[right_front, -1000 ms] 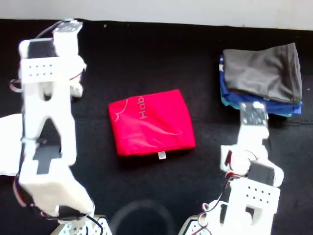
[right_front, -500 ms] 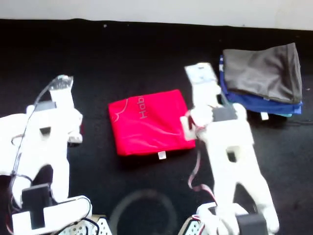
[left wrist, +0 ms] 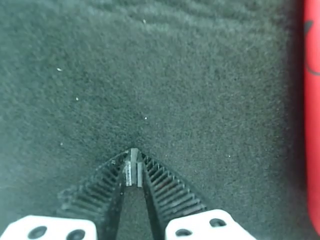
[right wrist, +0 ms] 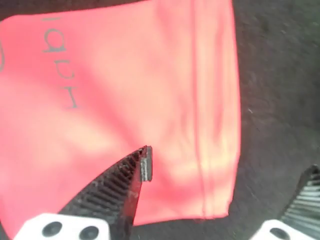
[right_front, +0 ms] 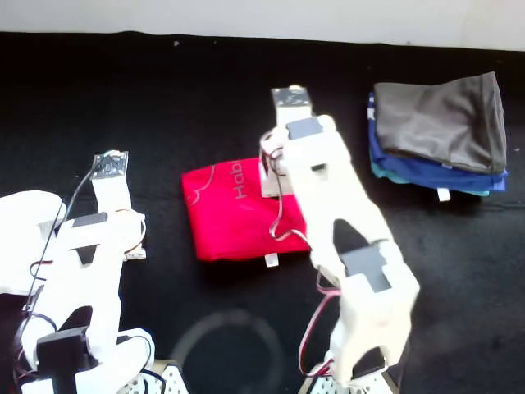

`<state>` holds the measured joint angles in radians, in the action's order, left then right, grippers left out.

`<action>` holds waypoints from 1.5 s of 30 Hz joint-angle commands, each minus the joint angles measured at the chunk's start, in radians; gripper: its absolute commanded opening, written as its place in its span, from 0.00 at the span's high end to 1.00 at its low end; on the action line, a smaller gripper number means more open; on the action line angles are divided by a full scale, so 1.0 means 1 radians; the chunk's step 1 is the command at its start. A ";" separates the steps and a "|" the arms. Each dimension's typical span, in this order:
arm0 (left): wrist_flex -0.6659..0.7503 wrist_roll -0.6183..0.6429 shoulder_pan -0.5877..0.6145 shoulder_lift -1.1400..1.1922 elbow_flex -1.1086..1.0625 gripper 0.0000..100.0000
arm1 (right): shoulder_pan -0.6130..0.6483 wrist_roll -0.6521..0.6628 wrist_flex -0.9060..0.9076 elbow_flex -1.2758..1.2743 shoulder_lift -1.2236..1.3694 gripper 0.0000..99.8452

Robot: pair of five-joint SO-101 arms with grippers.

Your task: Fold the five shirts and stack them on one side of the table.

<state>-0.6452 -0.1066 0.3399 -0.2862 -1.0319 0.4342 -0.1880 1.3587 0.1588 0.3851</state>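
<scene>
A folded red shirt [right_front: 234, 213] lies in the middle of the black table. At the back right is a stack of folded shirts [right_front: 439, 135], with a grey one [right_front: 447, 115] on top of blue ones [right_front: 426, 171]. My right arm [right_front: 336, 213] stretches over the red shirt's right part. In the right wrist view its gripper [right wrist: 229, 167] is open above the red shirt [right wrist: 115, 100], one finger over the cloth and the other beyond the shirt's edge. My left gripper [left wrist: 131, 167] is shut with nothing in it, over bare black cloth to the left of the red shirt [left wrist: 312, 125].
The left arm [right_front: 82, 263] stands at the front left. The black cloth [right_front: 189, 90] covers the table up to a white wall at the back. Bare cloth lies behind the red shirt and at the front right.
The right arm swung from the front right, near the stack, leftwards over the red shirt. The left arm drew back from the far left towards the front.
</scene>
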 commanded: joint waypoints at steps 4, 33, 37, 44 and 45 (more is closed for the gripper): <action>0.021 -0.002 0.005 -0.007 -0.002 0.99 | 0.012 -0.008 0.007 0.186 0.222 0.58; 0.023 -0.002 0.005 -0.007 -0.002 0.99 | -0.278 0.325 0.404 1.294 0.503 0.99; 0.023 -0.002 0.004 -0.007 -0.002 0.99 | -0.348 0.416 0.404 1.420 0.501 0.99; 0.023 -0.002 0.004 -0.007 -0.002 0.99 | -0.446 0.574 0.404 1.320 0.344 0.99; 0.023 -0.002 0.004 -0.007 -0.002 0.99 | -0.458 0.591 0.404 1.283 0.314 0.99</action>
<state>-0.6437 -0.1066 0.3383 -0.2862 -1.0319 0.0215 0.3491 1.7530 1.4906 0.8470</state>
